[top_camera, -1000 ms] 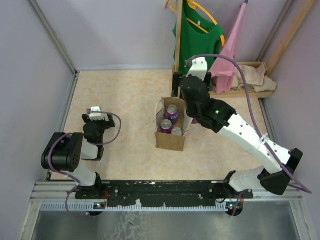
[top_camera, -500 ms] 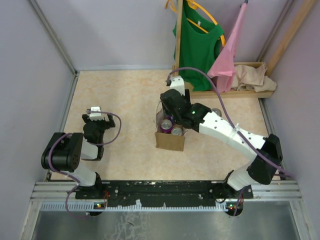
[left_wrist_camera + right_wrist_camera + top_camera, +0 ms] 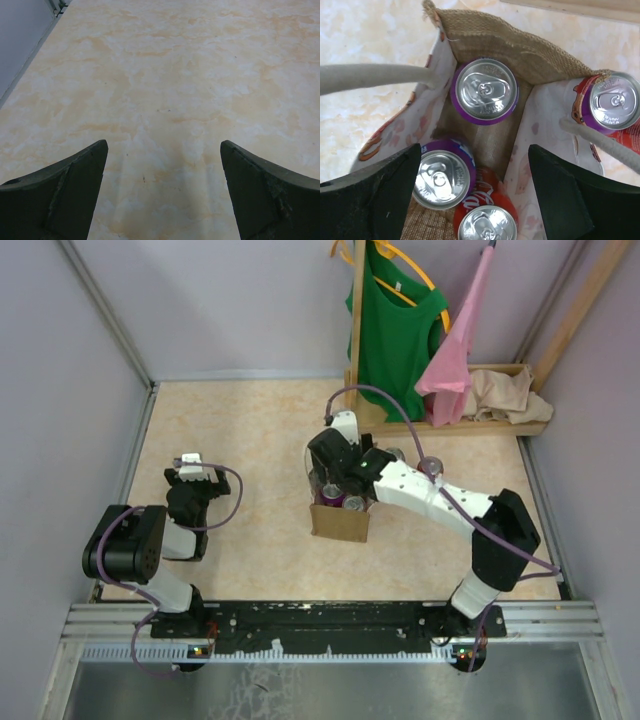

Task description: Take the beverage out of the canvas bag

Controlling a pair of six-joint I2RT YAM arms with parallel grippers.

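Spread wide above the canvas bag (image 3: 520, 45), the right hand (image 3: 475, 150) may snag a loop handle (image 3: 375, 77) on any descent to the far purple can (image 3: 484, 91), toppling the bag.

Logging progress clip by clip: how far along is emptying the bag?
Done: two cans already stand outside the canvas bag. In hand: nothing; the right gripper hovers open above the bag. Remaining: far purple can, near purple can and red can sit inside. The left gripper rests open over the table.
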